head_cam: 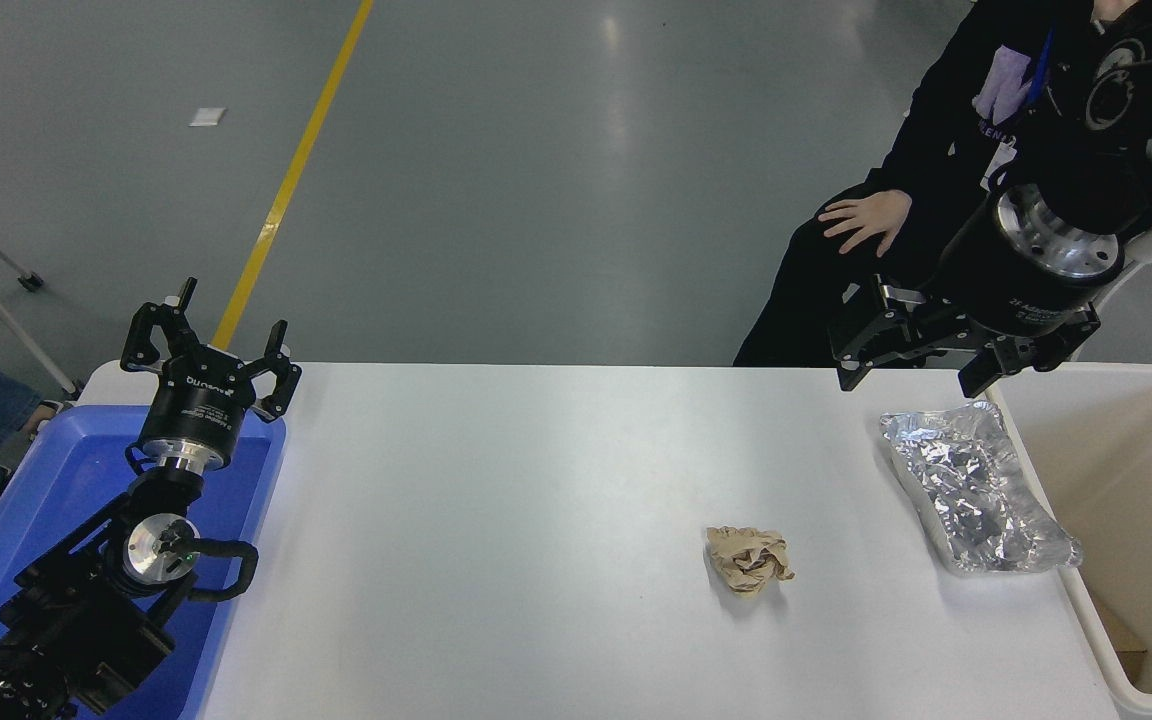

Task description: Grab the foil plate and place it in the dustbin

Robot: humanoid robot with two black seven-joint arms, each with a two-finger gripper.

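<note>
The foil plate (976, 490), shiny and wrinkled with a raised rim, lies near the table's right edge. Right beside it, off the table's right side, stands the cream-white dustbin (1151, 385). My right gripper (911, 375) hangs open above the table's far edge, just beyond the plate's far end, holding nothing. My left gripper (206, 340) stays parked open at the lower left, over the blue tray.
A crumpled brown paper wad (749, 560) lies on the table left of the plate. The blue tray (56, 470) sits at the table's left end. A person in dark clothes sits at the far right, one hand (861, 215) resting on a knee.
</note>
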